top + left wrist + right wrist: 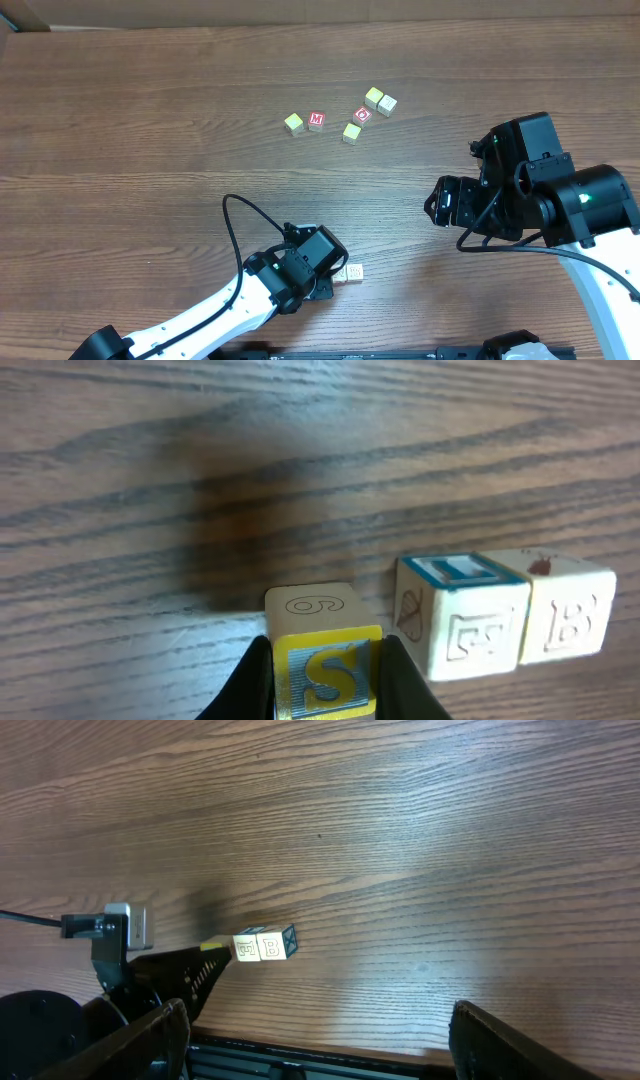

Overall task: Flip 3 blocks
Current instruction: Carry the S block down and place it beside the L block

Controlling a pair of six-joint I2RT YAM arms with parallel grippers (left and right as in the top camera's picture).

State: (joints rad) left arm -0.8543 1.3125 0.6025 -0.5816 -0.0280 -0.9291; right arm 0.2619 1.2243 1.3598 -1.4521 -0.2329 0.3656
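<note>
Left wrist: left hand (pixel 327 685) clamps the yellow-faced block (pixel 312 607); right hand (pixel 320 1015) spread wide.

A first block (pixel 310 606) is held between the fingers of the left pincer (pixel 325 652). Just right of the pincer, a second block (pixel 465 628) and a third block (pixel 572 612) are set side by side on the table (pixel 300 450), touching.

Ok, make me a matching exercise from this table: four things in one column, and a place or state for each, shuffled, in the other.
Things:
1. yellow S block
2. B block
3. red M block
4. right hand

States:
a. open, holding nothing
b. clamped in the left hand
c. lying free near a yellowish block
d. touching the blue-topped block

Pairs: 1-b, 2-d, 3-c, 4-a
</note>
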